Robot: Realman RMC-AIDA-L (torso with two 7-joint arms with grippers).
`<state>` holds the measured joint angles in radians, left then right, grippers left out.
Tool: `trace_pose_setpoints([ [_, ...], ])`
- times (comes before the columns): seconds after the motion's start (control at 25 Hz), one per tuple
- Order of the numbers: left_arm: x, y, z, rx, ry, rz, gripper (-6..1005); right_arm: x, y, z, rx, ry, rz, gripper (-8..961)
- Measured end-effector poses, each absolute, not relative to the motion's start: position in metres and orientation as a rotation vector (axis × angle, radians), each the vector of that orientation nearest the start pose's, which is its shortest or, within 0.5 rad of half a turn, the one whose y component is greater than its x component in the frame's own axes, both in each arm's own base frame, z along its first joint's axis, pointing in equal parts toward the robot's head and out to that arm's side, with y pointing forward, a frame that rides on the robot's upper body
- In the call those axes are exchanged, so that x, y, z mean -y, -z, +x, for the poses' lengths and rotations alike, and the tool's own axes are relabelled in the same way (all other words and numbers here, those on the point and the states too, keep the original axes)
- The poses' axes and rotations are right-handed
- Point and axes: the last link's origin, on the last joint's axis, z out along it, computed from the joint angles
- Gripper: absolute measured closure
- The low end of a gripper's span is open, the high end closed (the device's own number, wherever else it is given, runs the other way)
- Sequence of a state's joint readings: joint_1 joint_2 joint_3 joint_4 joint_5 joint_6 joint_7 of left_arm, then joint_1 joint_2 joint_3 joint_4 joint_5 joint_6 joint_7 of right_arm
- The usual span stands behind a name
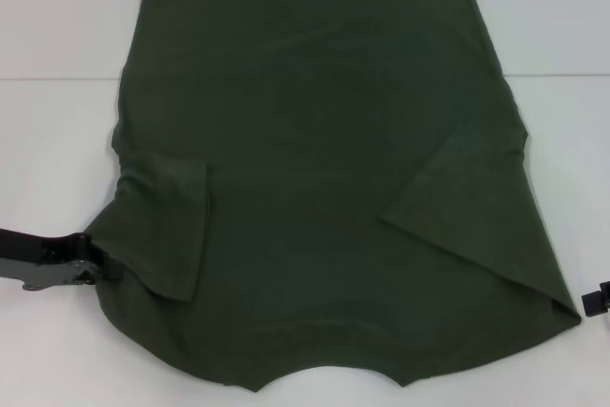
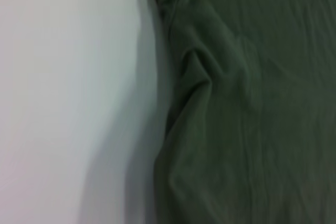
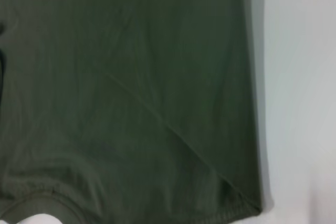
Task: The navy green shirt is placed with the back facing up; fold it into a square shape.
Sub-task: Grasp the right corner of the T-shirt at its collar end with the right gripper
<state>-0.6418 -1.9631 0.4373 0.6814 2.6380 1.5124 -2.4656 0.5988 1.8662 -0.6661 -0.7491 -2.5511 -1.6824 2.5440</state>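
The navy green shirt (image 1: pixel 315 197) lies flat on the white table (image 1: pixel 57 26), hem at the far side, curved neckline (image 1: pixel 329 378) at the near edge. Both sleeves are folded inward onto the body: the left sleeve (image 1: pixel 167 226) and the right sleeve (image 1: pixel 477 207). My left gripper (image 1: pixel 95 269) sits at the shirt's left edge, by the near shoulder, touching the fabric. Only a small part of my right gripper (image 1: pixel 597 300) shows, just off the near right corner. The left wrist view shows the shirt (image 2: pixel 252 108) rumpled along its edge. The right wrist view shows the shirt (image 3: pixel 131 93) with a diagonal fold.
Bare white table surface (image 2: pixel 63 98) lies to the left of the shirt, and more of the table (image 3: pixel 304 77) to its right. A seam in the tabletop (image 1: pixel 48 78) runs across behind the left side.
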Motion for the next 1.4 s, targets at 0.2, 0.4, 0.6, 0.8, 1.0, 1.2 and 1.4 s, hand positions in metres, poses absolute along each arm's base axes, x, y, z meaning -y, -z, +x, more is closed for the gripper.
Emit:
trace_pose_setpoints([
  [0.2,-0.346,-0.053,-0.327,1.985,0.183,-2.060,961,-0.333,-0.081,0.322,-2.006,0.054,-2.164,175],
  [0.4,-0.345,-0.053,-0.327,1.988,0.184,-2.058,961,-0.334,-0.077,0.322,-1.991,0.078,-2.171,175],
  [0.6,-0.345,-0.052,-0.327,1.987,0.184,-2.060,961,-0.334,-0.074,0.320,-1.986,0.084,-2.179,175],
  [0.8,-0.344,-0.052,-0.328,1.988,0.186,-2.058,962,-0.335,-0.073,0.320,-1.979,0.084,-2.178,176],
  [1.0,-0.344,-0.051,-0.328,1.990,0.187,-2.059,962,-0.337,-0.072,0.320,-1.972,0.080,-2.172,175],
  [1.2,-0.344,-0.050,-0.327,1.993,0.187,-2.064,962,-0.337,-0.070,0.320,-1.968,0.081,-2.172,175],
  [1.4,-0.344,-0.050,-0.327,1.991,0.187,-2.065,961,-0.339,-0.068,0.320,-1.960,0.086,-2.171,176],
])
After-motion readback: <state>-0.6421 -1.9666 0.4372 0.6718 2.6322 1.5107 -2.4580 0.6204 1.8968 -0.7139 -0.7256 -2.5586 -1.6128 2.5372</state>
